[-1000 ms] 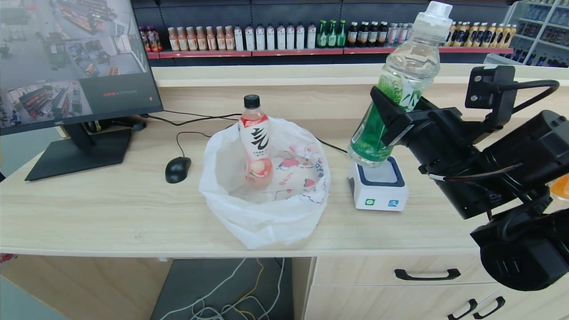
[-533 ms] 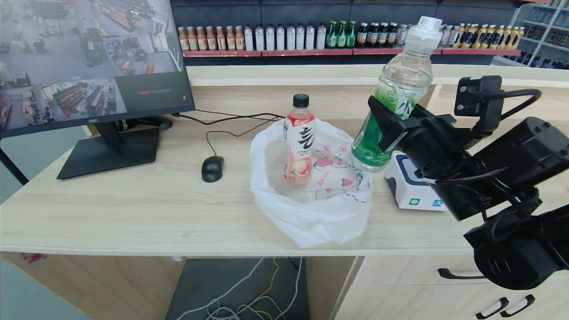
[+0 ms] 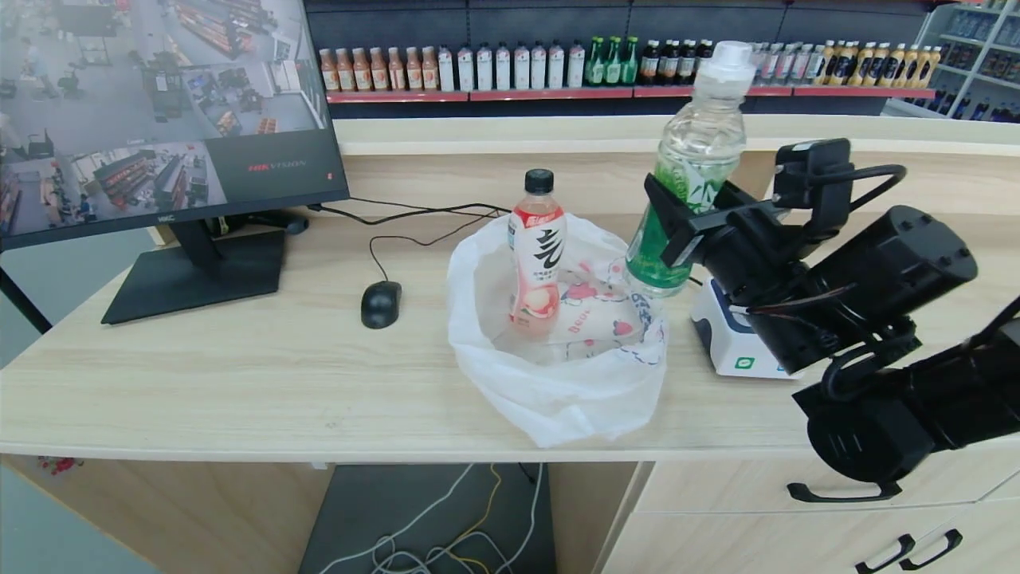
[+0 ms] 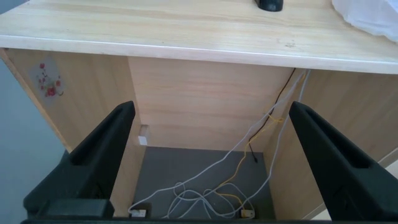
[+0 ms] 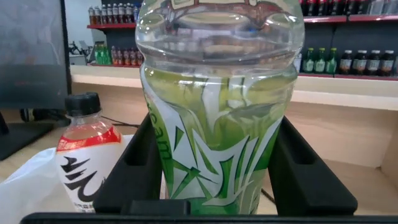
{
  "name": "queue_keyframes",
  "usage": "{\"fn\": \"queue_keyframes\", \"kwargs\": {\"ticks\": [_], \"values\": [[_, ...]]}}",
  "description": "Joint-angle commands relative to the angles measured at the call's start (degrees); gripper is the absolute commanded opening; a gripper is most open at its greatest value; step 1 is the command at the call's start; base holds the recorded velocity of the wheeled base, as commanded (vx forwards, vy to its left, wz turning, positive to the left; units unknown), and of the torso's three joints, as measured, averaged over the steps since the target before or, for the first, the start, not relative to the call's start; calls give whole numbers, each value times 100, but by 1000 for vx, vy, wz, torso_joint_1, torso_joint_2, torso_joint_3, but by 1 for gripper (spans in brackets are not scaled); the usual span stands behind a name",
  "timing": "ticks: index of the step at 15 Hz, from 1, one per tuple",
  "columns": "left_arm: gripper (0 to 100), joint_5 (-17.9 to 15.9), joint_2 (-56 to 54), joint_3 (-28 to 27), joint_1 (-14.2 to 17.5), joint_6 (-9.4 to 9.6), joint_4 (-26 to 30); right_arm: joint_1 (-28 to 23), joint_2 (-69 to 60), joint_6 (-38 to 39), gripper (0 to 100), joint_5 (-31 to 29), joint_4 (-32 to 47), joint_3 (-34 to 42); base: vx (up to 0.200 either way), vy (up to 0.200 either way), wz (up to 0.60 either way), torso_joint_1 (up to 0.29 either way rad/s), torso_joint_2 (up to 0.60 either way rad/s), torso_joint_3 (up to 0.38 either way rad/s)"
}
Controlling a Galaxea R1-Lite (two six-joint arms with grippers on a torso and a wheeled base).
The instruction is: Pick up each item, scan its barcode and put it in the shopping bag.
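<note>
Head view: right fingers (image 3: 668, 203) clench the green-labelled bottle (image 3: 695, 167), tilted above the right rim of the shopping bag (image 3: 558, 383), just left of the scanner (image 3: 729, 347). A pink bottle (image 3: 535, 263) stands upright in the bag's left half, with open room to its right. Left fingers (image 4: 99, 158) are spread wide, holding nothing, just off the near edge of the desk (image 4: 186, 31).

You have red lettering low on the monitor (image 3: 159, 119), at the counter's (image 3: 239, 383) far left corner. On the pink bottle (image 3: 538, 255): bold black brush characters. On the green bottle (image 3: 689, 175): white script, partly hidden. On the scanner (image 3: 729, 351) front: green and blue icons. On the bag (image 3: 558, 383): red print, possibly letters, too creased to read.
</note>
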Motion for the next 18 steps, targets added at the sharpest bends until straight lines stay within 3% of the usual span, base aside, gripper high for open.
{"fn": "queue_keyframes", "kwargs": {"ticks": [1,9,18], "values": [[100,2,0,1,1,0,2,-11,528,-54,0,115,-6,-285,0,0,0,0,0,0],[100,2,0,1,1,0,2,-28,1337,-36,0,141,-6,-909,0,0,0,0,0,0],[100,2,0,1,1,0,2,-309,1768,-89,0,238,-6,-1006,0,0,0,0,0,0]]}}
